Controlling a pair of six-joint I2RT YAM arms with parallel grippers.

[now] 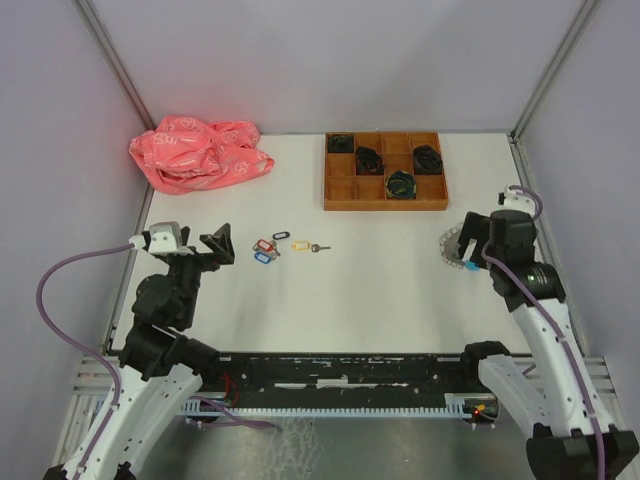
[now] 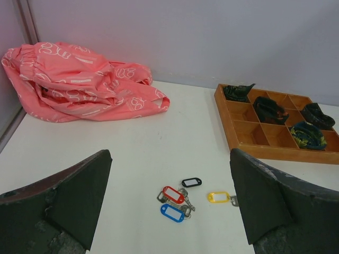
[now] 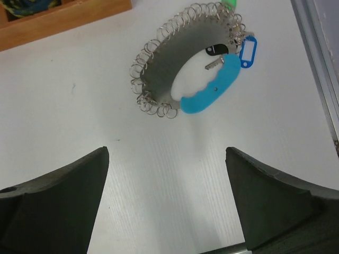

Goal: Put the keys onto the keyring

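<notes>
The keys (image 1: 267,250) lie in a small cluster left of the table's middle, with red (image 2: 175,193), blue (image 2: 172,212) and black (image 2: 191,182) tags. One key with a yellow tag (image 2: 217,197) lies a little to their right. My left gripper (image 1: 216,247) is open just left of them, nothing between its fingers (image 2: 170,159). The keyring (image 3: 212,92), a hoop of silvery rings with a light-blue section and a blue tag, lies at the right edge. My right gripper (image 1: 467,243) hovers open over it and partly hides it from above; its fingers (image 3: 167,153) are empty.
A crumpled pink cloth (image 1: 200,150) lies at the back left. A wooden compartment tray (image 1: 385,205) with black coiled bundles stands at the back, right of centre. Grey walls close in the table's sides and back.
</notes>
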